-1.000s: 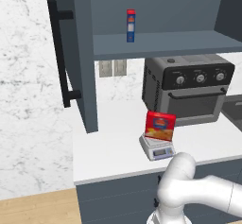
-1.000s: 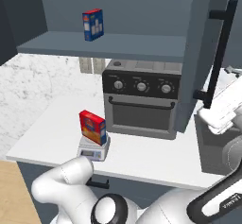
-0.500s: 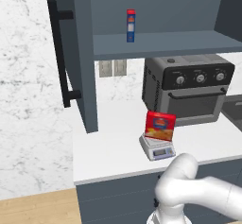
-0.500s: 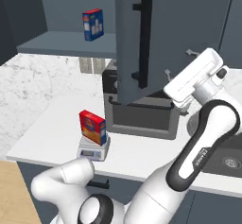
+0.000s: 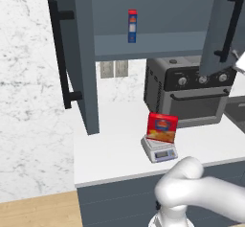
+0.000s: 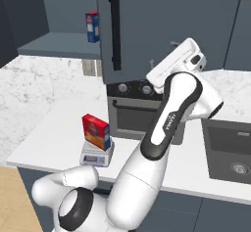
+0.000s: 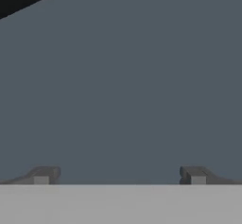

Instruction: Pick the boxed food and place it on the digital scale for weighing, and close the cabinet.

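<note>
**Box on the scale, hand at the cabinet door**

The gripper (image 7: 119, 176) is facing a flat slate-blue door face, its jaws standing wide apart with nothing between them; whether the fingertips (image 7: 42, 175) are touching the door is impossible to tell. A strip of black handle is crossing the top left corner of the hand view, cut off by the edge.

In the right base view the arm is reaching up in front of the right door of the cabinet (image 6: 162, 25), and the fingers are in view. The same door is covering part of the toaster oven (image 6: 139, 111). In the left base view only a white sliver of the hand is showing at the right edge, beside the partly open right door; the left door is standing wide open.

The boxed food (image 5: 161, 127) is standing upright on the scale (image 5: 159, 149), near the worktop's front edge. Its blue oval logo is too small to read. A slim box (image 5: 132, 26) is standing on the cabinet shelf, its print illegible.
</note>
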You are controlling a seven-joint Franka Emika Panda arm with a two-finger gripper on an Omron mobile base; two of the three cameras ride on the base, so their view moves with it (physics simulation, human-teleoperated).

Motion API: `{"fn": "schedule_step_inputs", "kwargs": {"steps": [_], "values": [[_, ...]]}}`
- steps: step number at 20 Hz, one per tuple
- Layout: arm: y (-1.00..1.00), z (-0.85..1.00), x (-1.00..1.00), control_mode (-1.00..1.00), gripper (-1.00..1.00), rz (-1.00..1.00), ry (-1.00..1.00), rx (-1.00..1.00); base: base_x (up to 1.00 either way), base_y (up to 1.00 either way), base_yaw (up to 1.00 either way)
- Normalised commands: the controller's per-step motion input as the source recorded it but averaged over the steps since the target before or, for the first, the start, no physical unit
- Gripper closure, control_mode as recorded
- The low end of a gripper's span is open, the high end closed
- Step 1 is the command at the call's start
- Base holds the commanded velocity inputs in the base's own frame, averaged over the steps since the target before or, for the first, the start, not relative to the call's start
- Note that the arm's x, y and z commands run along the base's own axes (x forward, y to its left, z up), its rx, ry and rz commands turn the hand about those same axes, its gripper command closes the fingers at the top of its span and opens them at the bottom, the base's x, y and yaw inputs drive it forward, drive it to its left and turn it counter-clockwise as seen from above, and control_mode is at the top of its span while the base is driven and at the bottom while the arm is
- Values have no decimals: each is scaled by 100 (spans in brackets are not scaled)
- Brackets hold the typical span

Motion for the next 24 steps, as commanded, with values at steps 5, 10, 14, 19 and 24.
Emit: {"fn": "schedule_step_inputs", "kwargs": {"steps": [5, 10, 14, 19, 24], "values": [[22, 0, 96, -100, -100, -7, 9, -8, 0, 0, 0], [11, -8, 80, -100, -100, -1, 1, -3, 0, 0, 0], [6, -21, 70, -100, -100, 0, 0, -2, 0, 0, 0], [19, -46, 96, -100, -100, -5, 0, -4, 0, 0, 0], [20, -59, 83, -100, -100, -6, -1, -2, 0, 0, 0]]}}
